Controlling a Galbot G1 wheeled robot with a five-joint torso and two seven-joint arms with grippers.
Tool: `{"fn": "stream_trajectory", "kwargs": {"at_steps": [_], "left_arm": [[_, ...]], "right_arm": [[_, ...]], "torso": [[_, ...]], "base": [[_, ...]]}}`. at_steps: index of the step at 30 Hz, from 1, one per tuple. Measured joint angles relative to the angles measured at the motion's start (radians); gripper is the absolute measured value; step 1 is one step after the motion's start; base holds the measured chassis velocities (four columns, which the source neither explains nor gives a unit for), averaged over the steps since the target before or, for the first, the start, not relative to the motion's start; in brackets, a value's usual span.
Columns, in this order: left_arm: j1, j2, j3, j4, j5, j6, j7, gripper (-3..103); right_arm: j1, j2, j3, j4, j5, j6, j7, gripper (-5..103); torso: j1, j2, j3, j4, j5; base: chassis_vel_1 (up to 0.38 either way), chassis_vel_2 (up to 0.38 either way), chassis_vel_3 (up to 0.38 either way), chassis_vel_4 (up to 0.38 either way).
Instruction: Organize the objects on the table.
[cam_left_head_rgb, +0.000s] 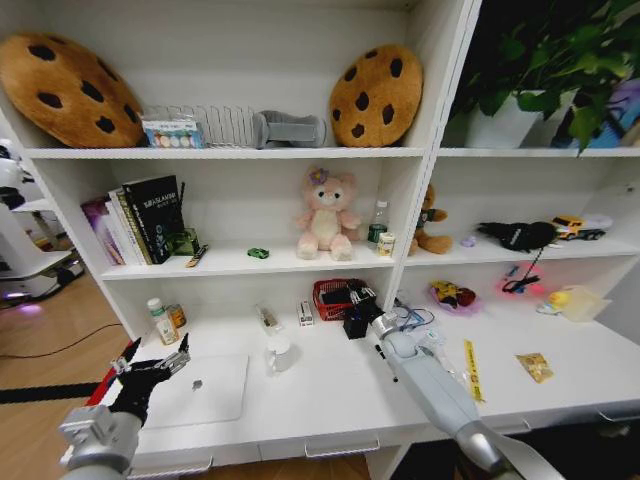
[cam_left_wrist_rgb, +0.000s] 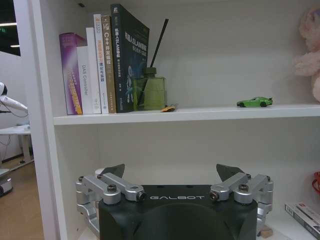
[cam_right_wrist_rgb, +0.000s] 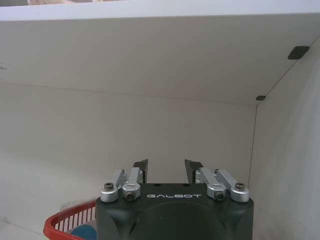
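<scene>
Left gripper (cam_left_head_rgb: 150, 372) spread wide, hovering just beside silver laptop (cam_left_head_rgb: 198, 391) on the tabletop (cam_left_head_rgb: 330, 400). Right gripper (cam_left_head_rgb: 360, 318) parted narrowly, at red basket (cam_left_head_rgb: 335, 297) behind the laptop. White mug (cam_left_head_rgb: 279, 353) just beside laptop; green toy car (cam_left_wrist_rgb: 255, 102) on shelf above.

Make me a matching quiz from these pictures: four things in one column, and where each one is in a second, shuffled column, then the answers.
Things:
1. laptop
2. toy car
3. mug
4. red basket

Places:
A. middle shelf, left of the pink bear
B. by the right gripper
C. table's left end, by the left gripper
D. on the table, right of the laptop

Pairs: 1-C, 2-A, 3-D, 4-B
</scene>
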Motion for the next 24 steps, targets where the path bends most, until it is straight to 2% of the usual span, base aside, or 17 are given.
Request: {"fn": "stream_trajectory", "kwargs": {"at_steps": [1, 2, 3, 4, 6, 7, 8, 9, 11, 12, 14, 15, 17, 18, 20, 21, 24], "left_arm": [[0.000, 0.000, 0.000, 0.000, 0.000, 0.000, 0.000, 100], [0.000, 0.000, 0.000, 0.000, 0.000, 0.000, 0.000, 100], [0.000, 0.000, 0.000, 0.000, 0.000, 0.000, 0.000, 100], [0.000, 0.000, 0.000, 0.000, 0.000, 0.000, 0.000, 100], [0.000, 0.000, 0.000, 0.000, 0.000, 0.000, 0.000, 100], [0.000, 0.000, 0.000, 0.000, 0.000, 0.000, 0.000, 100], [0.000, 0.000, 0.000, 0.000, 0.000, 0.000, 0.000, 100], [0.000, 0.000, 0.000, 0.000, 0.000, 0.000, 0.000, 100], [0.000, 0.000, 0.000, 0.000, 0.000, 0.000, 0.000, 100], [0.000, 0.000, 0.000, 0.000, 0.000, 0.000, 0.000, 100], [0.000, 0.000, 0.000, 0.000, 0.000, 0.000, 0.000, 100], [0.000, 0.000, 0.000, 0.000, 0.000, 0.000, 0.000, 100], [0.000, 0.000, 0.000, 0.000, 0.000, 0.000, 0.000, 100], [0.000, 0.000, 0.000, 0.000, 0.000, 0.000, 0.000, 100], [0.000, 0.000, 0.000, 0.000, 0.000, 0.000, 0.000, 100], [0.000, 0.000, 0.000, 0.000, 0.000, 0.000, 0.000, 100], [0.000, 0.000, 0.000, 0.000, 0.000, 0.000, 0.000, 100]], "right_arm": [[-0.002, -0.002, 0.000, 0.003, 0.000, -0.001, 0.000, 44], [-0.007, -0.009, 0.000, 0.014, 0.003, -0.004, 0.000, 55], [-0.007, -0.009, 0.000, 0.014, 0.003, -0.004, 0.000, 55], [-0.014, -0.018, 0.000, 0.027, 0.008, -0.008, 0.000, 61], [-0.019, -0.025, 0.000, 0.041, 0.013, -0.012, 0.000, 61], [-0.042, -0.049, 0.002, 0.100, 0.027, -0.026, 0.002, 71], [-0.042, -0.049, 0.002, 0.100, 0.027, -0.026, 0.002, 71], [-0.057, -0.061, 0.004, 0.135, 0.032, -0.034, 0.007, 77], [-0.136, -0.116, 0.008, 0.289, 0.051, -0.079, 0.059, 88], [-0.136, -0.116, 0.008, 0.289, 0.051, -0.079, 0.059, 88], [-0.253, -0.173, 0.018, 0.454, 0.068, -0.145, 0.144, 97], [-0.253, -0.173, 0.018, 0.454, 0.068, -0.145, 0.144, 97], [-0.353, -0.211, 0.047, 0.588, 0.067, -0.192, 0.217, 100], [-0.353, -0.211, 0.047, 0.588, 0.067, -0.192, 0.217, 100], [-0.458, -0.242, 0.085, 0.705, 0.061, -0.244, 0.299, 100], [-0.458, -0.242, 0.085, 0.705, 0.061, -0.244, 0.299, 100], [-0.581, -0.264, 0.143, 0.802, 0.070, -0.308, 0.372, 100]], "torso": [[0.000, 0.000, 0.000, 0.0000, 0.0000], [0.000, 0.000, 0.000, 0.0001, 0.0001], [0.000, 0.000, 0.000, 0.0001, 0.0001], [0.000, 0.000, 0.000, 0.0000, 0.0000], [0.000, 0.000, 0.000, 0.0000, 0.0000], [0.000, 0.000, 0.000, 0.0001, 0.0002], [0.000, 0.000, 0.000, 0.0001, 0.0002], [0.000, 0.000, 0.000, 0.0001, 0.0000], [0.000, 0.000, 0.000, 0.0003, -0.0001], [0.000, 0.000, 0.000, 0.0003, -0.0001], [0.000, 0.000, 0.000, -0.0002, 0.0004], [0.000, 0.000, 0.000, -0.0002, 0.0004], [0.000, 0.000, 0.000, -0.0002, -0.0001], [0.000, 0.000, 0.000, -0.0002, -0.0001], [0.000, 0.000, 0.000, -0.0001, -0.0002], [0.000, 0.000, 0.000, -0.0001, -0.0002], [0.000, 0.000, 0.000, -0.0002, 0.0000]], "base": [[0.000, 0.000, 0.000, 0.000], [0.000, 0.000, 0.000, 0.000], [0.000, 0.000, 0.000, 0.000], [0.000, 0.000, 0.000, 0.000], [0.000, 0.000, 0.000, 0.000], [0.000, 0.000, 0.000, 0.000], [0.000, 0.000, 0.000, 0.000], [0.000, 0.000, 0.000, 0.000], [0.000, 0.000, 0.000, 0.000], [0.000, 0.000, 0.000, 0.000], [0.000, 0.000, 0.000, 0.000], [0.000, 0.000, 0.000, 0.000], [0.000, 0.000, 0.000, 0.000], [0.000, 0.000, 0.000, 0.000], [0.000, 0.000, 0.000, 0.000], [0.000, 0.000, 0.000, 0.000], [0.000, 0.000, 0.000, 0.000]]}}
